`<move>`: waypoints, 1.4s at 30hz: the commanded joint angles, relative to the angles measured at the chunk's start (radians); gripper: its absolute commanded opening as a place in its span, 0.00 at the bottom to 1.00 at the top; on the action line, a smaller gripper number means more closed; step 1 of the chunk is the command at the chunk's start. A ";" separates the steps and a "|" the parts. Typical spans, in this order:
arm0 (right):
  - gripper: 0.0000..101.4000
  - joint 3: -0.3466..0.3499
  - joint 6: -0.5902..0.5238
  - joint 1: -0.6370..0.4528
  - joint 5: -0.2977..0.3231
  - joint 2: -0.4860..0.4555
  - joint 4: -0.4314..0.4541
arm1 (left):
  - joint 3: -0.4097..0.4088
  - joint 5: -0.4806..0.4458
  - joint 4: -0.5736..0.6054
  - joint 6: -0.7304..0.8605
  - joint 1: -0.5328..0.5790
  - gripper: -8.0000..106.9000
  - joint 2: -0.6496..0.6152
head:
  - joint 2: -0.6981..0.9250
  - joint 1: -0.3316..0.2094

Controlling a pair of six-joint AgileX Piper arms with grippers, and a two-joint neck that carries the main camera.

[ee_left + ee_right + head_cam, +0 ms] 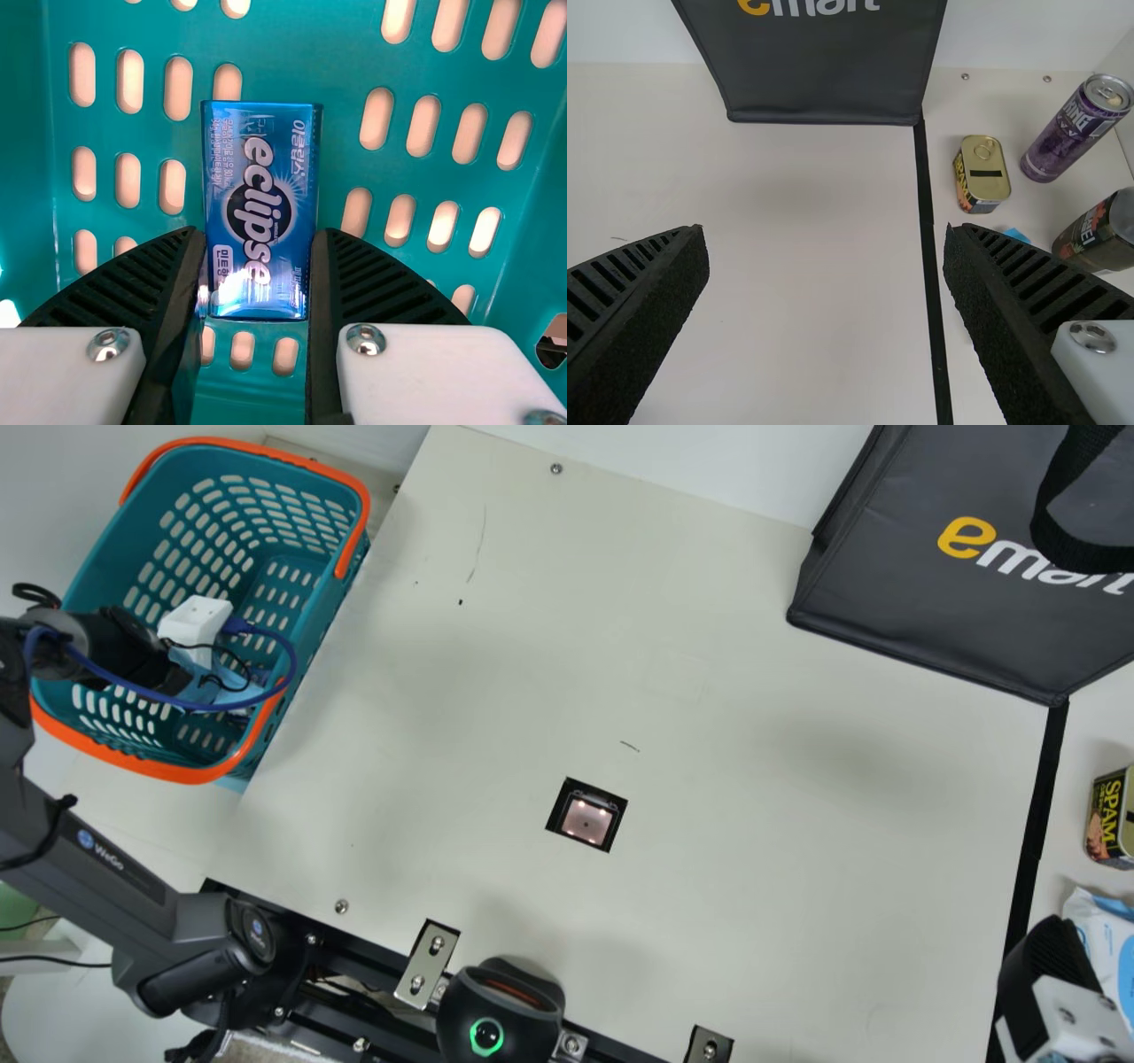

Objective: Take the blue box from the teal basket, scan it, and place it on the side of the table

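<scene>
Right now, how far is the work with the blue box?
Reaching looks done: the left gripper is at the blue box in the teal basket. Setting it down is in hand; whether it is gripped, I cannot tell. Remaining: letting go of it and drawing the gripper out of the basket.

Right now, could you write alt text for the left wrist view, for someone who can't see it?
A blue box is held between the black ribbed fingers of the left gripper, inside a teal basket with rows of oval slots.
</scene>
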State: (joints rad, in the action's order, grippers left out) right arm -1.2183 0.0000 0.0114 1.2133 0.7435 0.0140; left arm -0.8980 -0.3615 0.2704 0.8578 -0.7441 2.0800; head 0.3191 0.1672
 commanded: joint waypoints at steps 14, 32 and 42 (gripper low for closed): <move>0.94 0.000 0.000 0.000 0.000 0.000 0.000 | 0.002 -0.022 0.063 0.044 -0.005 0.00 -0.038 | 0.002 -0.029; 0.94 0.000 0.000 0.000 0.000 0.000 0.000 | -0.007 -0.046 0.085 0.061 -0.002 0.35 -0.069 | 0.002 -0.029; 0.94 0.000 0.000 0.000 0.000 0.000 0.000 | -0.027 -0.041 0.102 0.129 0.004 0.64 -0.039 | 0.002 -0.029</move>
State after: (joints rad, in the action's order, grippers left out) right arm -1.2183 0.0000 0.0114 1.2133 0.7435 0.0140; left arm -0.9226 -0.4032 0.3717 0.9805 -0.7404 2.0387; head 0.3191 0.1672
